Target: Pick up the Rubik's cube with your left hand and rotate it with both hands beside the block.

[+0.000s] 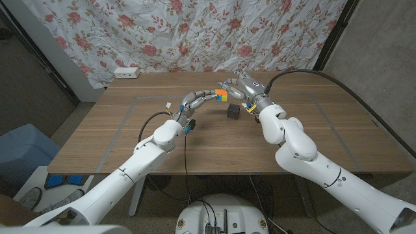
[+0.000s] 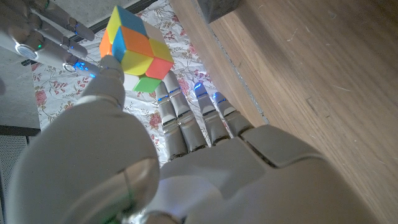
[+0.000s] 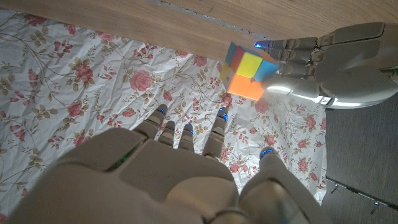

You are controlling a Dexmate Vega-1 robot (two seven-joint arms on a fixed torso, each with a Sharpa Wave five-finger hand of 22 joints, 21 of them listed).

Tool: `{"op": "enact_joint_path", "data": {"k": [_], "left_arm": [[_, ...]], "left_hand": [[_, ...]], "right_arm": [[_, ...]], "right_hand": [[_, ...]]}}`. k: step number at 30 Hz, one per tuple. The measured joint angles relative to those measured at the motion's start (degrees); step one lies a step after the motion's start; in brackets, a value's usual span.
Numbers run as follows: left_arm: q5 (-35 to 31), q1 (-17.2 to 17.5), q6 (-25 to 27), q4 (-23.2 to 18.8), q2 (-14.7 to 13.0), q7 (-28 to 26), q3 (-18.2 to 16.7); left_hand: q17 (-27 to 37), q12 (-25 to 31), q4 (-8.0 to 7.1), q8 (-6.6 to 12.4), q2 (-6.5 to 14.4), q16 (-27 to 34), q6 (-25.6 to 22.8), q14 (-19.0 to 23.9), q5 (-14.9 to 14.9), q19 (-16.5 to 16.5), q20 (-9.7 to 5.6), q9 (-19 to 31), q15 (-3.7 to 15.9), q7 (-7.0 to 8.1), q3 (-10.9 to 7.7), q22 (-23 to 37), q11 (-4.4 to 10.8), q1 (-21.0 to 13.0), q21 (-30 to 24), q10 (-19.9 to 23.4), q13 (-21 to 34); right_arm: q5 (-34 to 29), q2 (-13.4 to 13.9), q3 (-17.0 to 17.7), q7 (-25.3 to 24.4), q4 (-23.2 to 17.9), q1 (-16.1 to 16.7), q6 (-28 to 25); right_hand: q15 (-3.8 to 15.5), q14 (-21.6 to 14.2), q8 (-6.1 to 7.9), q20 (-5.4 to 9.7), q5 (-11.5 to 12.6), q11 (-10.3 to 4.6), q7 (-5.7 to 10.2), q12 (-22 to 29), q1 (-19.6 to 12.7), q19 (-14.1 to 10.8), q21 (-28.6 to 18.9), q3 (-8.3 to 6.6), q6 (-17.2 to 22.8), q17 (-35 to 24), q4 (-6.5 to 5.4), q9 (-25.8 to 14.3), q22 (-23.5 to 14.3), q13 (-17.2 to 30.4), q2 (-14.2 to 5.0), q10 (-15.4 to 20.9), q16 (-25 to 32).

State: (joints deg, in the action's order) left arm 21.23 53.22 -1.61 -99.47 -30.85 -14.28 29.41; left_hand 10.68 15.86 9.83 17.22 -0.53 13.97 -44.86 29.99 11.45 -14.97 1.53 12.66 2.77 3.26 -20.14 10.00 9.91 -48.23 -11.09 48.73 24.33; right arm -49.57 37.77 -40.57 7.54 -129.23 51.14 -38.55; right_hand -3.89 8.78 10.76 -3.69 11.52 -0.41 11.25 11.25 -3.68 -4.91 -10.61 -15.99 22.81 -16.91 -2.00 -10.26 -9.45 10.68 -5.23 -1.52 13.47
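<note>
Above the table, the left hand (image 1: 203, 97) grips the Rubik's cube (image 1: 222, 95) — right hand's (image 1: 242, 86) fingers spread, holding nothing.

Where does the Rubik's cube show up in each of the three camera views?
Head view: Rubik's cube sits top middle, raised between the left hand and right hand, beside the dark block.
Left wrist view: upper left, at the fingertips.
Right wrist view: upper right, held by the left hand.
Shared landmark: the floral curtain.
</note>
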Motion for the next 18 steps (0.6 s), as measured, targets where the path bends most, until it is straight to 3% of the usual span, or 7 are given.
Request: {"op": "enact_joint_path", "data": {"k": [18], "left_arm": [[-0.1, 0.5, 0.3, -0.4, -0.1, -0.5, -0.2]], "left_hand": [[0.0, -0.2, 0.07, -0.21, -0.3, 0.0, -0.5, 0.0, -0.2, 0.0, 0.00, 0.0, 0.00, 0.10, 0.09, -0.1, -0.20, -0.3, 0.0, 0.2, 0.4]], "right_arm": [[0.6, 1.1, -2.1, 2.8, -0.3, -1.8, -2.2]], "right_hand": [[-0.31, -0.3, 0.31, 0.00, 0.0, 0.31, -0.69, 0.0, 1.1, 0.0, 0.0, 0.16, 1.4, 0.0, -0.79, 0.0, 0.0, 0.0, 0.09, 0.3, 0.0]]}}
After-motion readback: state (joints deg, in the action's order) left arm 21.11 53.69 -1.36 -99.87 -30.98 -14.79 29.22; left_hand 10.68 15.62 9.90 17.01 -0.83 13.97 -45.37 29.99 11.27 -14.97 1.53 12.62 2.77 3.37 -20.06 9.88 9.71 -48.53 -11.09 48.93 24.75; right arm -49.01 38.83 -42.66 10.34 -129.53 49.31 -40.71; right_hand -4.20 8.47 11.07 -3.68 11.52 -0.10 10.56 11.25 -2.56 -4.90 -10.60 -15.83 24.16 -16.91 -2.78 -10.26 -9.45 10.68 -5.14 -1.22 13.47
